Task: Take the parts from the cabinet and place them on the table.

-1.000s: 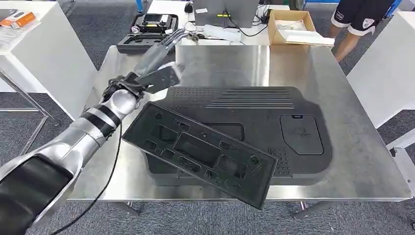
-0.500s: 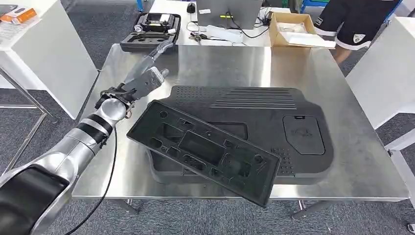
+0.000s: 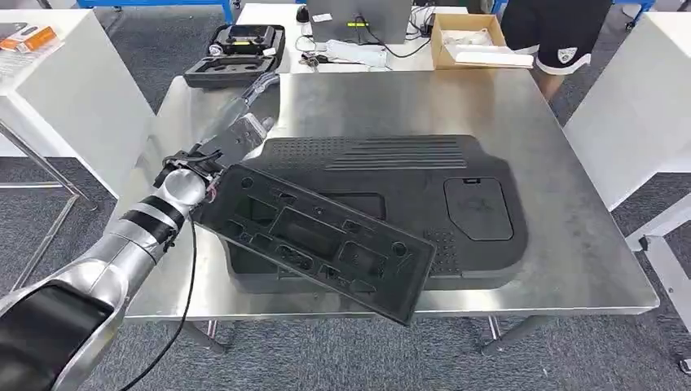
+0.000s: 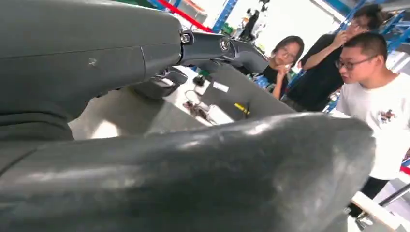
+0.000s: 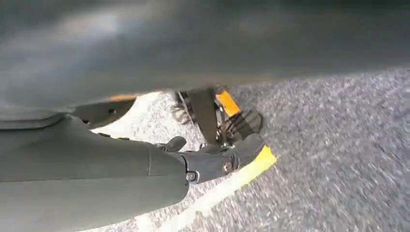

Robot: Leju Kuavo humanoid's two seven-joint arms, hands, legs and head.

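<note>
Two black moulded parts occupy the centre of the steel surface (image 3: pixel 505 114). The large ribbed panel (image 3: pixel 407 179) lies flat. The smaller cut-out tray (image 3: pixel 314 240) rests tilted across the panel's lower-left portion, its lower-right corner projecting past the surface's near edge, likely a set-down position and a tipping risk.

The left robot hand (image 3: pixel 240 134), at upper left of the frame, holds nothing; fingers extended and apart, just beside the tray's upper-left corner. Bare steel lies above and to the right.

The right robot hand (image 5: pixel 212 159) hangs above the floor; whether fingers are apart or together cannot be told.
</note>
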